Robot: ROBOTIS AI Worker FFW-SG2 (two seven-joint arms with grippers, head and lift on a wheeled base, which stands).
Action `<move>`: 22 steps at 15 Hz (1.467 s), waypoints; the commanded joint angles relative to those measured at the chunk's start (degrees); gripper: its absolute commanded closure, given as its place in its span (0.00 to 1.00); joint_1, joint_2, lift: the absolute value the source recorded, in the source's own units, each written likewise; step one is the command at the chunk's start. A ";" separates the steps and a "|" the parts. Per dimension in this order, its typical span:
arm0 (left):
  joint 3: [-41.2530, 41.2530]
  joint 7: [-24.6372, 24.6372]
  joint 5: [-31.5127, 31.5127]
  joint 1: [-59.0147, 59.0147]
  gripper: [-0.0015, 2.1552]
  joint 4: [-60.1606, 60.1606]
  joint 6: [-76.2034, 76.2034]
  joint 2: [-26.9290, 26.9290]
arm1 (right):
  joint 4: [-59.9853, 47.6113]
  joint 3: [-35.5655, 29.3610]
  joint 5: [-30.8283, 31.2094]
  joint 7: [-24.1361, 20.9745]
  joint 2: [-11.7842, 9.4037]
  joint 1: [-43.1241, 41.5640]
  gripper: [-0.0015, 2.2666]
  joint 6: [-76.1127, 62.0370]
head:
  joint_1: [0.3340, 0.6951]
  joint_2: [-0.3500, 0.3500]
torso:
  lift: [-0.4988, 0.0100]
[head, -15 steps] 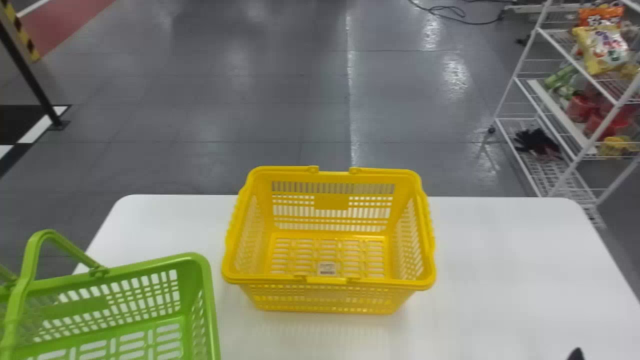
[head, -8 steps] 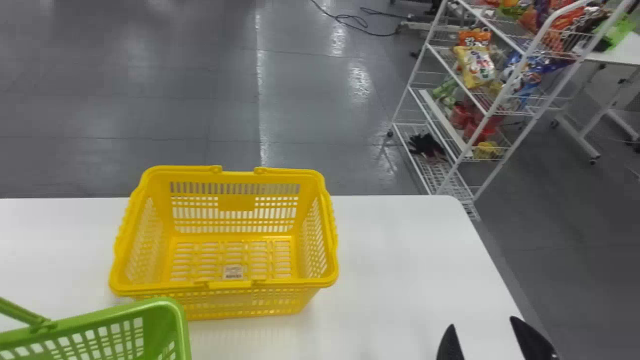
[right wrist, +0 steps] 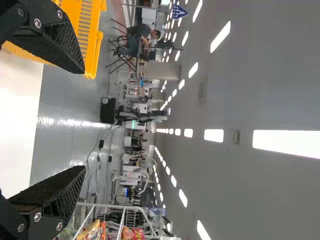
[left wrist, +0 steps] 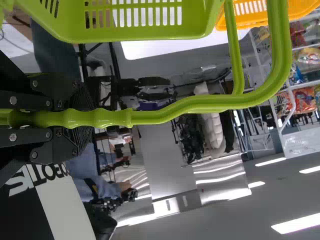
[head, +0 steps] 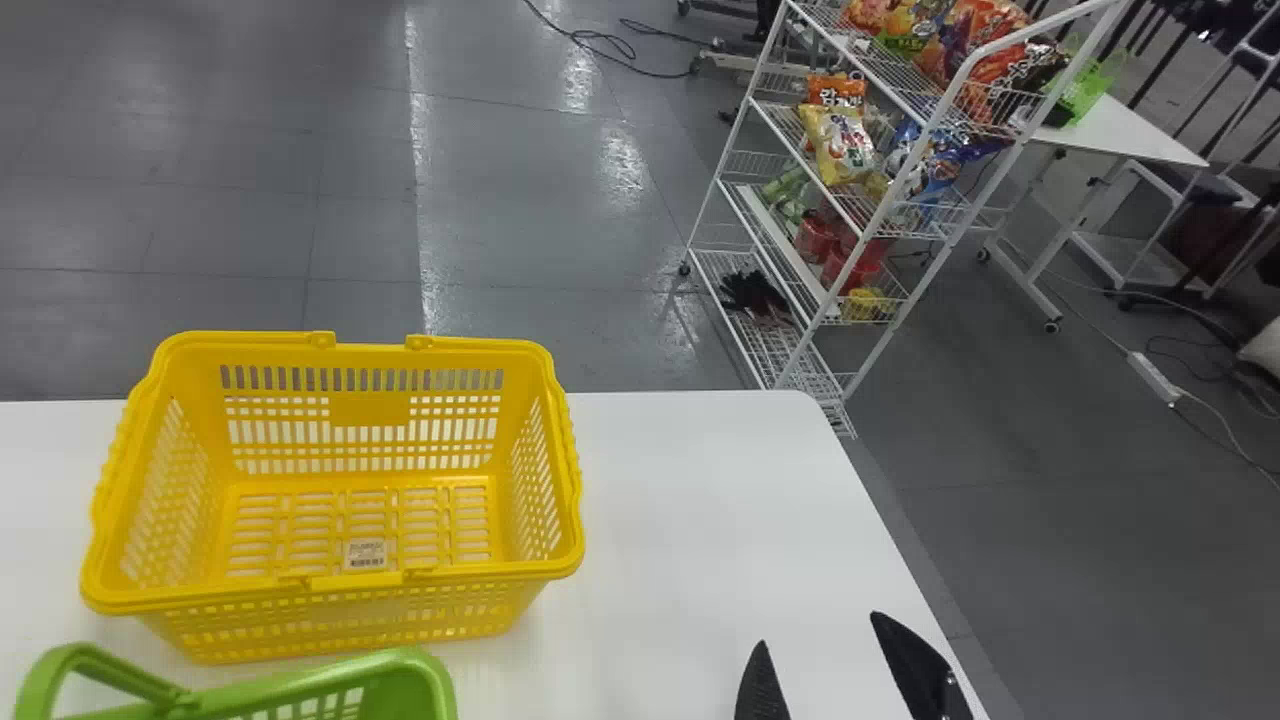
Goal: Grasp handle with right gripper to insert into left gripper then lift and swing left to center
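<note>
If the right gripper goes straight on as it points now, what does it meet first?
The right gripper's way looks free, passing beside the yellow basket, though depth is unclear.

The right gripper (head: 822,630) holds its two black fingers (right wrist: 57,42) wide apart. One partly covers a yellow basket (right wrist: 92,32) on a white table (right wrist: 17,120); near the other, snack bags (right wrist: 92,231) sit on a wire rack (right wrist: 125,208). Ceiling lights (right wrist: 285,142) glow beyond.
</note>
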 commanded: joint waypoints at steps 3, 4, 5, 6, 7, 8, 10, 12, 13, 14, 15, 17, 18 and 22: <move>-5.87 1.51 -2.05 -2.47 0.97 -1.59 0.07 -0.53 | -0.14 0.89 0.54 -0.14 0.09 -0.34 0.06 1.08 | 1.00 0.00 | 0.80; -6.92 2.22 -2.32 -3.00 0.97 -1.77 0.07 -0.53 | -0.14 0.97 0.63 -0.14 0.18 -0.43 0.06 1.26 | 1.00 0.00 | 0.80; -8.24 2.74 -3.20 -3.79 0.97 -2.03 0.07 -0.80 | -0.14 1.15 0.63 -0.14 0.27 -0.52 0.06 1.61 | 1.00 0.00 | 0.80; -9.21 3.18 -3.55 -4.41 0.97 -2.03 0.07 -0.97 | -0.23 1.24 0.63 -0.14 0.27 -0.52 0.06 1.61 | 1.00 0.00 | 0.80; -9.74 4.24 -3.55 -4.50 0.97 -2.12 0.07 -0.88 | -0.23 1.41 0.63 -0.14 0.27 -0.52 0.06 1.78 | 1.00 0.00 | 0.80; -9.91 5.29 -3.55 -4.58 0.97 -2.56 0.07 -0.53 | -0.23 1.41 0.63 -0.14 0.27 -0.52 0.06 1.61 | 1.00 0.00 | 0.80; -10.62 6.96 -3.28 -5.02 0.97 -3.26 0.07 0.70 | -0.23 1.50 0.63 -0.14 0.36 -0.52 0.06 1.61 | 1.00 0.00 | 0.80; -12.37 8.81 -2.67 -6.52 0.97 -3.35 0.07 1.49 | -0.23 1.59 0.63 -0.14 0.44 -0.52 0.06 1.61 | 1.00 0.00 | 0.80; -13.69 9.16 -2.67 -7.31 0.97 -3.26 0.07 1.93 | -0.23 1.68 0.63 -0.14 0.44 -0.52 0.06 1.61 | 1.00 0.00 | 0.80; -15.27 9.95 -2.93 -8.54 0.97 -2.91 0.07 2.63 | -0.32 1.68 0.63 -0.14 0.53 -0.34 0.06 1.61 | 1.00 0.00 | 0.80; -15.89 10.48 -2.93 -9.33 0.97 -2.73 0.07 3.33 | -0.49 1.68 0.63 -0.14 0.53 -0.25 0.06 1.61 | 1.00 0.00 | 0.80; -17.65 10.92 -2.93 -11.79 0.97 -1.85 0.07 5.09 | -0.58 1.68 0.63 -0.14 0.53 -0.08 0.06 1.61 | 1.00 0.00 | 0.80; -18.00 11.01 -2.93 -12.49 0.97 -1.42 0.07 5.36 | -0.58 1.68 0.63 -0.14 0.53 -0.08 0.06 1.61 | 1.00 0.00 | 0.80; -18.17 10.57 -3.11 -13.81 0.97 1.05 0.07 6.23 | -0.49 1.76 0.63 -0.14 0.62 0.01 0.06 1.61 | 1.00 0.00 | 0.80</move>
